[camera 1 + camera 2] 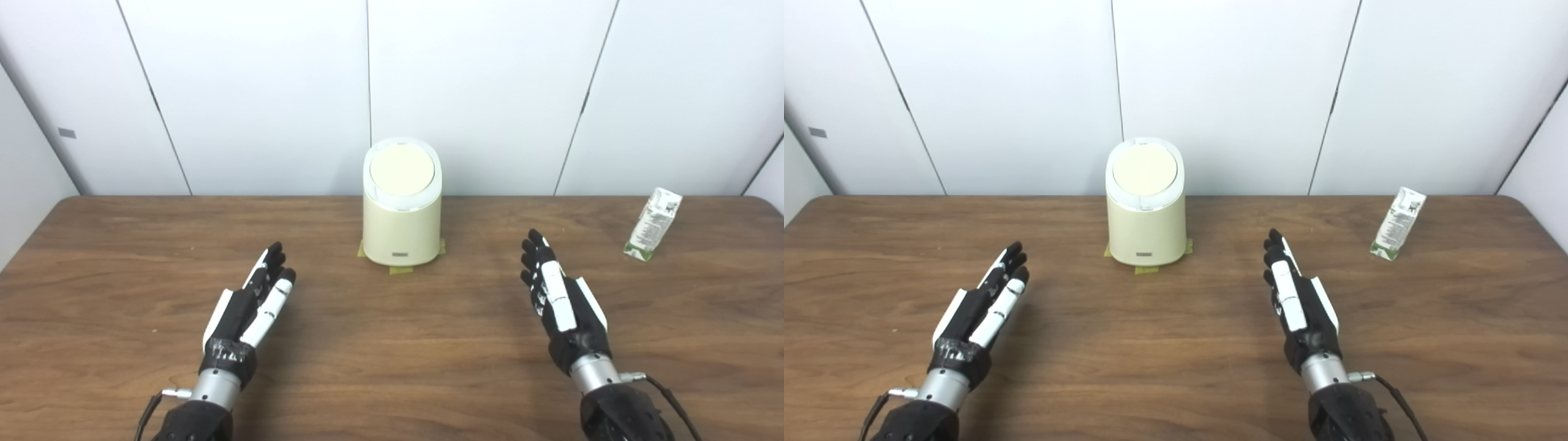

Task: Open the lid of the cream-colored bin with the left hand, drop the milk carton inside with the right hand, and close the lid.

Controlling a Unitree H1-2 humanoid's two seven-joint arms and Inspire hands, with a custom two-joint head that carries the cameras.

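Left hand (248,312) and right hand (560,303) rest low over the wooden table (392,343), fingers extended and spread, holding nothing, one on each side of centre. Between and beyond them, near the table's far edge, stands the cream-colored bin (401,208), upright on yellow tape marks (401,268); its round lid (401,169) is down, so the contents cannot be seen. Milk carton (653,223) stands upright at far right, well apart from the bin and beyond the right hand. White wall panels (257,92) form the backdrop.

Cream-colored bin (401,229) upright, lid (402,169) closed, milk carton (653,224) upright far right
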